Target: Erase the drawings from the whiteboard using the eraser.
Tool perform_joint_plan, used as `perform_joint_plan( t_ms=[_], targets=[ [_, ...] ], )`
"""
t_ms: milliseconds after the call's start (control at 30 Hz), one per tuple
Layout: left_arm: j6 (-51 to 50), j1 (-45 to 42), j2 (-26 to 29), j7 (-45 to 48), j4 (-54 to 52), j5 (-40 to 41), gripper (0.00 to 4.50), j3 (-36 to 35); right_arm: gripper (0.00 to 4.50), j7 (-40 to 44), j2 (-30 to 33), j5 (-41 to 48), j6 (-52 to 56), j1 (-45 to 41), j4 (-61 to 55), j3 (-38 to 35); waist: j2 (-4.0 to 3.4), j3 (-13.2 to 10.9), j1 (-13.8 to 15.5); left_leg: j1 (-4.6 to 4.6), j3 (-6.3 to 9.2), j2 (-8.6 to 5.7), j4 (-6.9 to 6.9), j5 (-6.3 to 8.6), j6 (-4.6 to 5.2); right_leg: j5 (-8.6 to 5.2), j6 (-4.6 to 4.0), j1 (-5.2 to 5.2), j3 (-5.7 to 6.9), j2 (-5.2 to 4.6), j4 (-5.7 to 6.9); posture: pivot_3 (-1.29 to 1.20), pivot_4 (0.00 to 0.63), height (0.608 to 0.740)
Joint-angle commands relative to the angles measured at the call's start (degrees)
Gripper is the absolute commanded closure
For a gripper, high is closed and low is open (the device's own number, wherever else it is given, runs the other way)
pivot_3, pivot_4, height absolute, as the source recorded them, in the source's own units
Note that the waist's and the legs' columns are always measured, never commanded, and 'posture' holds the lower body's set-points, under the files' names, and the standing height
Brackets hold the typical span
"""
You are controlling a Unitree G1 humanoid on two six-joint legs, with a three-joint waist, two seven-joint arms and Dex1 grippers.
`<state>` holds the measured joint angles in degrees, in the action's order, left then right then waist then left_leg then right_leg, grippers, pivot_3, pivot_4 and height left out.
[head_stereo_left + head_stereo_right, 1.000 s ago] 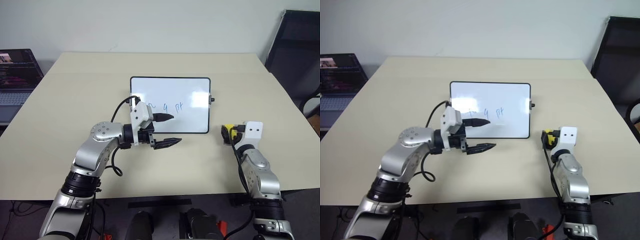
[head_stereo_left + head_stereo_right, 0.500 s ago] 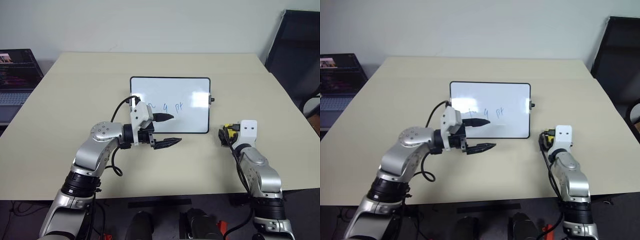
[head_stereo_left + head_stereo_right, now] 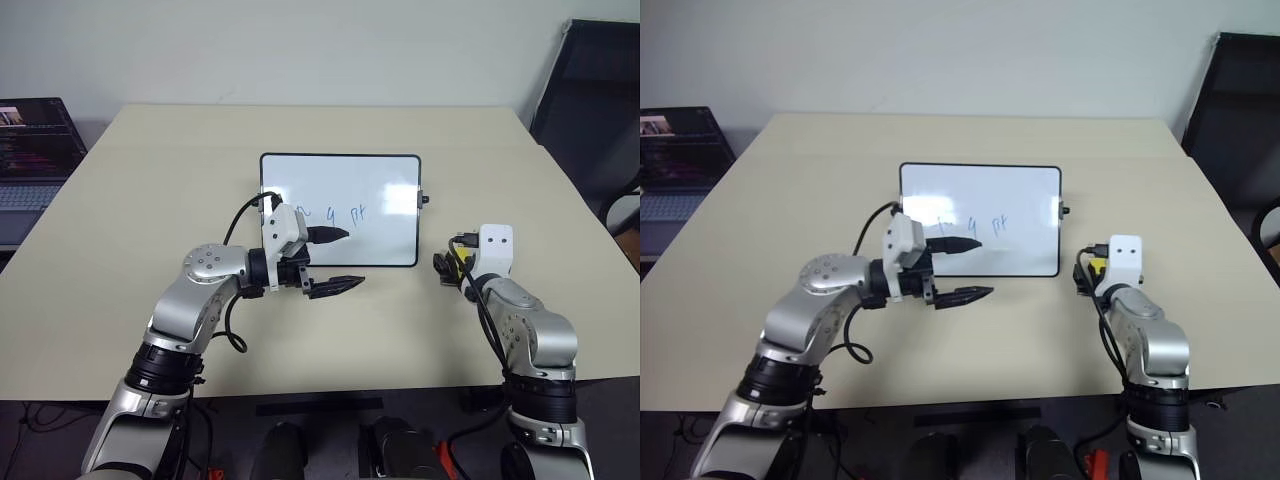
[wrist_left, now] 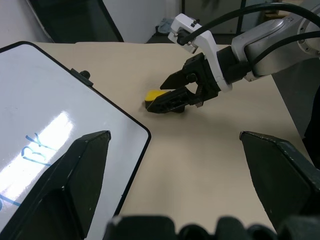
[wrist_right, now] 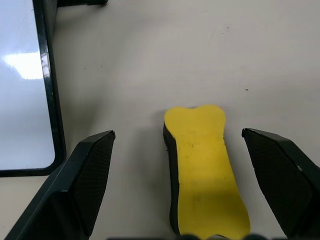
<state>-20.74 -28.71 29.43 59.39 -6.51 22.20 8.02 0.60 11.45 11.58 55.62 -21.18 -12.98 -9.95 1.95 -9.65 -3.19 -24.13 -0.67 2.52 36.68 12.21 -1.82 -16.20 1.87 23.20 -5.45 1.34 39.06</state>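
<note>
The whiteboard (image 3: 340, 185) stands propped up mid-table, with the small blue drawings (image 3: 345, 213) in a row near its middle. To the right of it the yellow eraser (image 5: 202, 165) with its black underside rests on the table, also seen as the eraser (image 4: 154, 95) in the left wrist view. My right gripper (image 5: 178, 132) is open, one finger on each side of the eraser and apart from it. Over the board's near left corner hovers my left gripper (image 3: 354, 258), open and holding nothing.
The beige table (image 3: 150, 200) has bare room around the board. An open laptop (image 3: 35, 150) stands off its left edge. A black chair (image 3: 595, 100) is at the back right, beyond the table.
My right wrist has risen, so its gripper points more steeply down at the eraser. The left arm, the board and the eraser have not moved.
</note>
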Motion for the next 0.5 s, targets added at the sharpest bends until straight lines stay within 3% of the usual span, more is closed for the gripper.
perform_joint_plan(
  t_ms=[33,500],
  targets=[
    [1.2,-0.3,0.3,1.1,-1.4,0.4,0.0,-0.3,0.38,1.0,1.5,0.2,0.5,-1.1,-0.9,-0.6,0.0,0.0,0.0,0.0,0.0,0.0,0.0,0.0,0.0,-0.01,0.02,0.0,0.0,0.0,0.0,0.0,0.15,0.74],
    [1.5,-0.2,0.3,1.3,-1.4,0.0,0.0,-0.4,0.38,4.1,3.6,-0.6,-1.7,-0.9,0.9,0.7,0.0,0.0,0.0,0.0,-0.01,-0.01,-0.01,0.0,0.0,-0.02,0.04,0.0,-0.01,0.01,-0.01,0.0,0.15,0.74]
  ],
)
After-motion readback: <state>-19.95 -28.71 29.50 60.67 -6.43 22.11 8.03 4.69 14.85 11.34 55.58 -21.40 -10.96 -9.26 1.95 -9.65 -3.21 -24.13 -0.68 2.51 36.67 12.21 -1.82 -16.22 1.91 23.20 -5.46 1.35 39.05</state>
